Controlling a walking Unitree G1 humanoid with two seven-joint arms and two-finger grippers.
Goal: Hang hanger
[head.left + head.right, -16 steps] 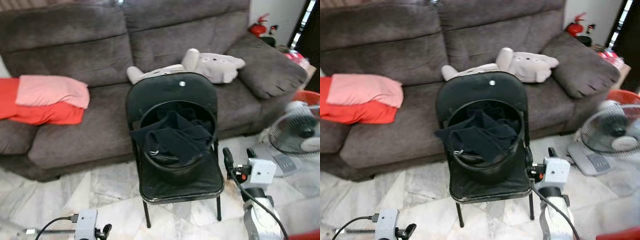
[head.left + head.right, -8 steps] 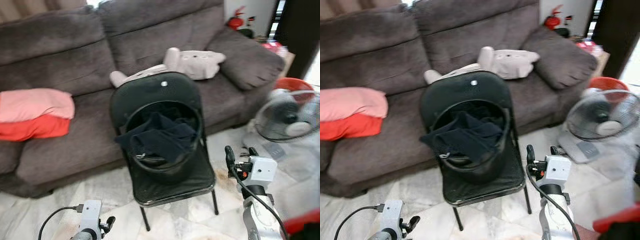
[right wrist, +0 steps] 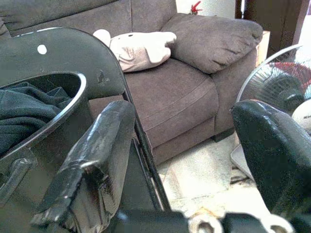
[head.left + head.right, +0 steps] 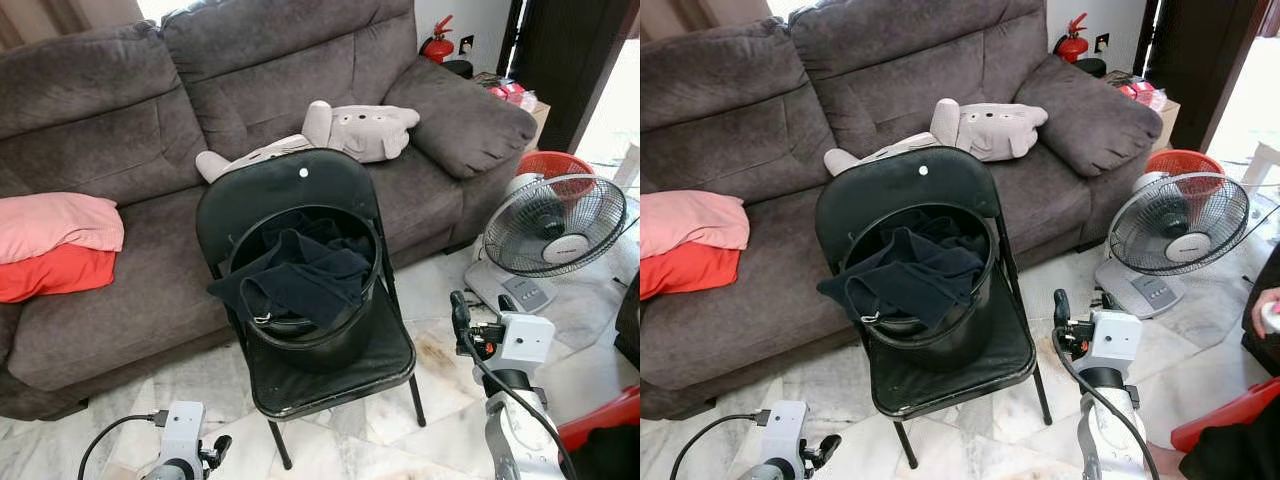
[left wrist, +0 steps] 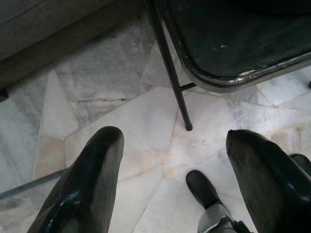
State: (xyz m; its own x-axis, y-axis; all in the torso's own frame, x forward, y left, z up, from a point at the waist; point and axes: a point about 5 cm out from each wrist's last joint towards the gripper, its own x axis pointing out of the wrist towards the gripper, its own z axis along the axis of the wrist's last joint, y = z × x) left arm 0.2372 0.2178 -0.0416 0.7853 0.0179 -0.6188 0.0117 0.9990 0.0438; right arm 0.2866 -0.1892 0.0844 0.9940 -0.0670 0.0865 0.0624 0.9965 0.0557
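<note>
On the black folding metal chair (image 4: 330, 370) sits a round black plastic bucket (image 4: 310, 335) of dark clothes (image 4: 295, 280); both grippers, left (image 5: 170, 194) and right (image 3: 184, 160), hang empty, fingers apart

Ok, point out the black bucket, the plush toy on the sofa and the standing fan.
black bucket (image 4: 345, 340), left eye view, on its front outer wall.
plush toy (image 4: 365, 130), left eye view, on its grey body.
standing fan (image 4: 1180, 222), right eye view, on the wire grille.

Both head views look forward and down at the black chair (image 4: 300, 290) before the sofa (image 4: 120, 110), sharing almost the whole scene. The left wrist view faces the floor (image 5: 121, 121) between its fingers (image 5: 87, 179); the right wrist view looks past its fingers (image 3: 97, 165), close beside the chair, toward the sofa.
</note>
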